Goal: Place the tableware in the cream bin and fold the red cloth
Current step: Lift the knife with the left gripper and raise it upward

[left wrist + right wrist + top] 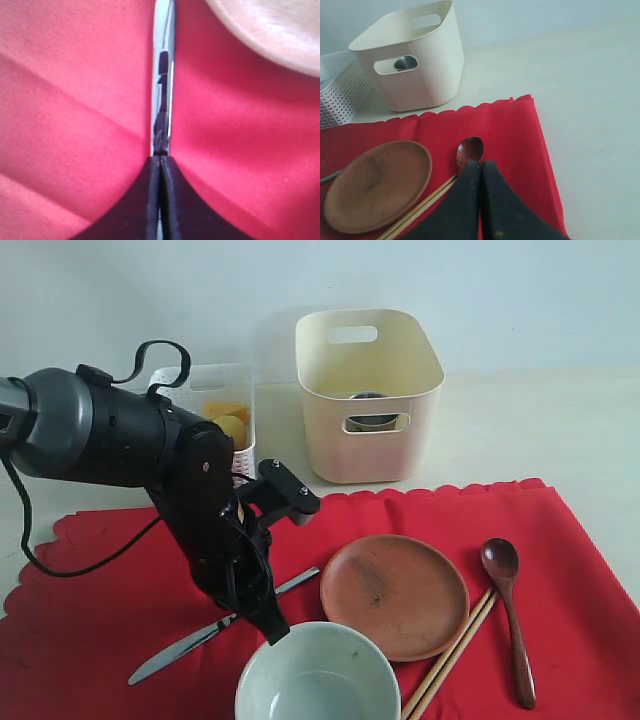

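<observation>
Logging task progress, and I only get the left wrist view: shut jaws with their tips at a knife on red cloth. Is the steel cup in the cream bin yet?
Observer: Yes. The steel cup stands inside the cream bin and shows through its handle cut-out.
Operator: What else lies on the cloth?
Observer: The brown plate, green bowl, wooden spoon and chopsticks are all on the red cloth.
Operator: And the other arm?
Observer: The right gripper is shut and empty, with its tips pointing toward the spoon.
</observation>
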Robot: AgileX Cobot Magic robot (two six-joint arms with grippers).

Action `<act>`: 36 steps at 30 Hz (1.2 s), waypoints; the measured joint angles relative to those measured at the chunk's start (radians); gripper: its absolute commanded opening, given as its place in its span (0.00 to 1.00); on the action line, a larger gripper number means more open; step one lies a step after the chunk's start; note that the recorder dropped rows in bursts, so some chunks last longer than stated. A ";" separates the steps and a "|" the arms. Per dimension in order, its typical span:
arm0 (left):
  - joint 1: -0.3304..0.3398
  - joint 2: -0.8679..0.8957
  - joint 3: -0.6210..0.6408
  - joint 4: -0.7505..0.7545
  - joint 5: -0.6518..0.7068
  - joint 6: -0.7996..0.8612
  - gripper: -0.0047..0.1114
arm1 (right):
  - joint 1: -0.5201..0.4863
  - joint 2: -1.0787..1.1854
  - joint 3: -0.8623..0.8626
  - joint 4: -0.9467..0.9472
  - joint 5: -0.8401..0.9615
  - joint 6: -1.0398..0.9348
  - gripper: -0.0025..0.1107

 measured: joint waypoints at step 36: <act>0.000 -0.047 0.000 0.040 -0.005 -0.003 0.34 | 0.000 0.000 0.000 0.000 0.000 0.000 0.02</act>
